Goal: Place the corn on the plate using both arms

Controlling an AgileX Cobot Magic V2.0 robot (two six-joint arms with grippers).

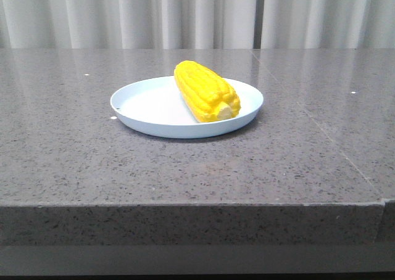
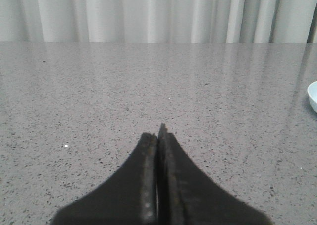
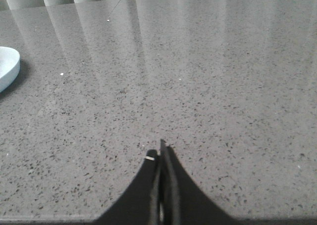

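Both grippers, left gripper (image 2: 158, 136) & right gripper (image 3: 161, 153), were pinched closed w/ nothing in them, well away from the corn (image 1: 205, 90), which lay on the plate (image 1: 148, 104). Cob looked stiff, light, prob a bit slick; I'd grab mid-body across the kernels.

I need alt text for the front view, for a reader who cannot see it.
A bright yellow corn cob lies on a round pale-blue plate, its pale stub end toward the camera. The plate sits on a grey speckled stone table; white curtains hang behind.
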